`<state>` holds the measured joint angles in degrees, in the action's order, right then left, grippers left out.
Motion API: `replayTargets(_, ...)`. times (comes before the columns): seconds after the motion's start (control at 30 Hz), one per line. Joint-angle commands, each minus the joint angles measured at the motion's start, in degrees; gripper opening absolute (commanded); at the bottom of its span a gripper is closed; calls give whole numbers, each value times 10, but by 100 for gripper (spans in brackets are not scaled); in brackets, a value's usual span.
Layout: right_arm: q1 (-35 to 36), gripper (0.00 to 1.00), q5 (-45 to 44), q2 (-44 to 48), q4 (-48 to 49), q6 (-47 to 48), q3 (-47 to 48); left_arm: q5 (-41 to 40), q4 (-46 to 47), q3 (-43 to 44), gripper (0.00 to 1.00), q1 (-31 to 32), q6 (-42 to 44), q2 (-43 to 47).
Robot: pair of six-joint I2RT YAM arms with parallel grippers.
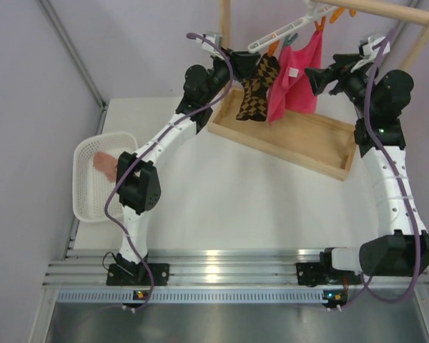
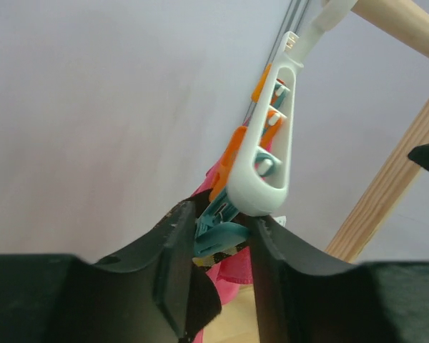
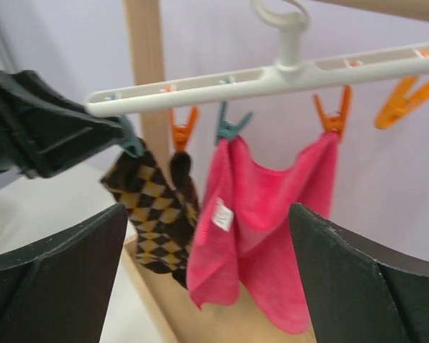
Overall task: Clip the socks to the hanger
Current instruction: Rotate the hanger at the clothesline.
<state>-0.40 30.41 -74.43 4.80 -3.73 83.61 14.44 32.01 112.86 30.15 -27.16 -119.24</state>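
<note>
Two checked socks [image 3: 154, 214] are seen hung under the left end of one white hanger [image 3: 272, 75], with one pink cloth [image 3: 272, 214] clipped just to their right. The end teal clip [image 2: 218, 232] above the socks is straddled by the left gripper [image 2: 222, 220], which is partly open; whether the clip is squeezed cannot be told. The right gripper [image 3: 207, 207] is held wide open and empty, facing the cloth.
</note>
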Motion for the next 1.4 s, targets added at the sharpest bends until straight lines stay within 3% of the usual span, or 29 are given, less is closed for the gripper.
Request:
replayTargets(0.0, -20, 93, -40, -26, 98, 18, -18, -8, 63, 31, 43, -19, -31, -3)
replayTargets(0.17, -25, 91, -38, -79, 201, 6, -24, 9, 71, 36, 49, -24, -45, -7)
replayTargets(0.3, -30, 79, -35, -125, 292, -1, -20, 16, 73, 39, 49, -26, -48, -7)
replayTargets(0.57, -31, 74, -47, -221, 310, 6, 80, 18, 71, 49, 50, -31, -53, -15)
replayTargets(0.73, -34, 72, 34, -153, 239, 25, 47, 26, 66, 54, 50, -32, -51, -15)
replayTargets(0.87, -51, 74, 64, -33, 91, 72, 19, 33, 66, 54, 51, -33, -55, -17)
replayTargets(1.03, -86, 78, 66, 32, -46, 138, 2, 38, 62, 54, 52, -32, -63, -20)
replayTargets(1.1, -107, 73, 57, 42, -18, 124, -20, 46, 68, 50, 52, -32, -66, -19)
replayTargets(1.23, -118, 65, 50, 33, 223, 75, -136, 52, 71, 49, 50, -32, -73, -19)
replayTargets(1.37, -116, 57, 39, -81, 336, -2, -90, 50, 73, 53, 49, -33, -67, -20)
